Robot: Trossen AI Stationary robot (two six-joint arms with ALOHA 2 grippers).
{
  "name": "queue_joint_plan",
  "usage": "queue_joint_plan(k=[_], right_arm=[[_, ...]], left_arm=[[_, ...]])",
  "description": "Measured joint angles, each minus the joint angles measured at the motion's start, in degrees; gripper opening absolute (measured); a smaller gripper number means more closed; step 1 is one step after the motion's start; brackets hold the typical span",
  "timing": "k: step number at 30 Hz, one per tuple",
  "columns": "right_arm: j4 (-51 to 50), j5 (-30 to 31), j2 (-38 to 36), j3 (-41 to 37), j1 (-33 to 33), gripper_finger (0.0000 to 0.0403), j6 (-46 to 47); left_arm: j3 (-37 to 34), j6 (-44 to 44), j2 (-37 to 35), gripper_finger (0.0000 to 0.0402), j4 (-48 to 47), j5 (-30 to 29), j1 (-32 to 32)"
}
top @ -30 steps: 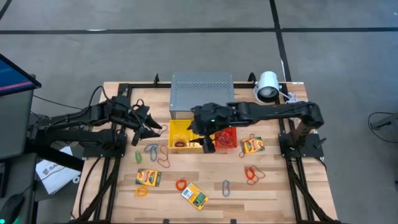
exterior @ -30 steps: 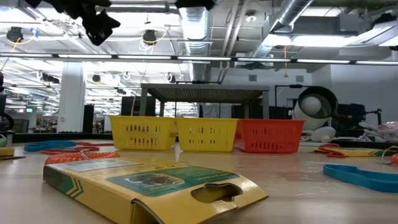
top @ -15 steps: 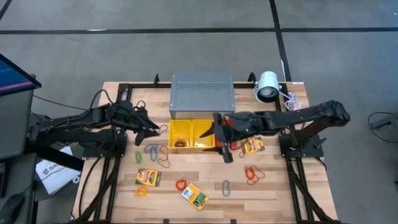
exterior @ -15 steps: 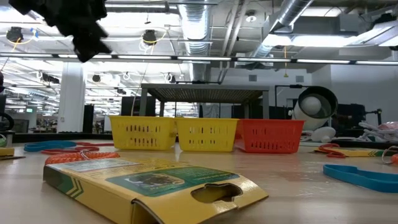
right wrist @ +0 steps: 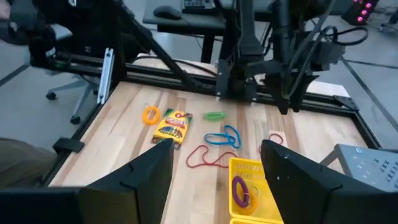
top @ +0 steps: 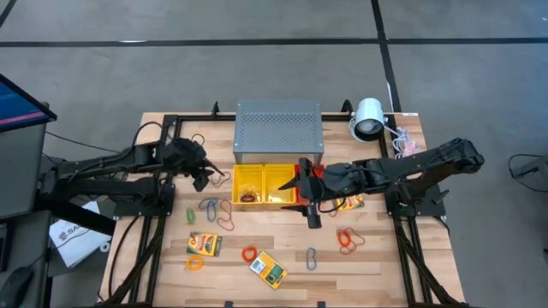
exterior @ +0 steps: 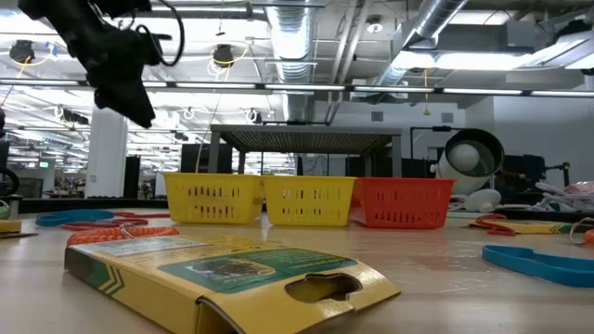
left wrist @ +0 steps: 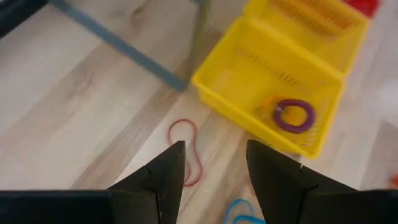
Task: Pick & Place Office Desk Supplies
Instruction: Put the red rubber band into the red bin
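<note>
A wooden table (top: 377,261) carries a big grey perforated metal box (top: 278,128) at its back edge. Just in front of the box sit two yellow mesh baskets (top: 264,184) and a red basket (exterior: 402,203), which the right arm mostly hides from above.

The left wrist view shows a purple band loop (left wrist: 295,116) inside one yellow basket and a red band loop (left wrist: 188,150) on the table beside it.

Toward the front edge lie yellow-and-green card boxes (top: 268,269), orange loops and blue-grey oval clips (top: 312,257). In the low view one card box (exterior: 223,269) fills the foreground, cut off at the bottom.

The left gripper (top: 205,175) hovers near the left edge, left of the yellow baskets, fingers apart and empty. The right gripper (top: 306,203) hangs just in front of the baskets, fingers open, holding nothing.

A white round camera-like device (top: 368,120) stands at the back right corner.
</note>
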Motion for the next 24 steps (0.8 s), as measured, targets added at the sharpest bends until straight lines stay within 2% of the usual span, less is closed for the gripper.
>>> queue_joint_plan(k=[12, 19, 24], right_arm=[[-0.26, 1.49, -0.02, 0.00, 1.92, 0.0234, 3.59], [-0.44, 5.50, -0.02, 0.00, 3.92, 0.0234, 4.08], [-0.50, 6.10, 0.00, 0.00, 4.59, 0.0234, 4.50]], left_arm=[[0.01, 1.60, 7.97, 0.0166, -0.04, 4.92, 12.02], [0.01, 1.25, 15.02, 0.0158, -1.04, 5.11, 12.51], [0.01, -0.24, 19.71, 0.0150, -3.61, 3.28, 12.51]])
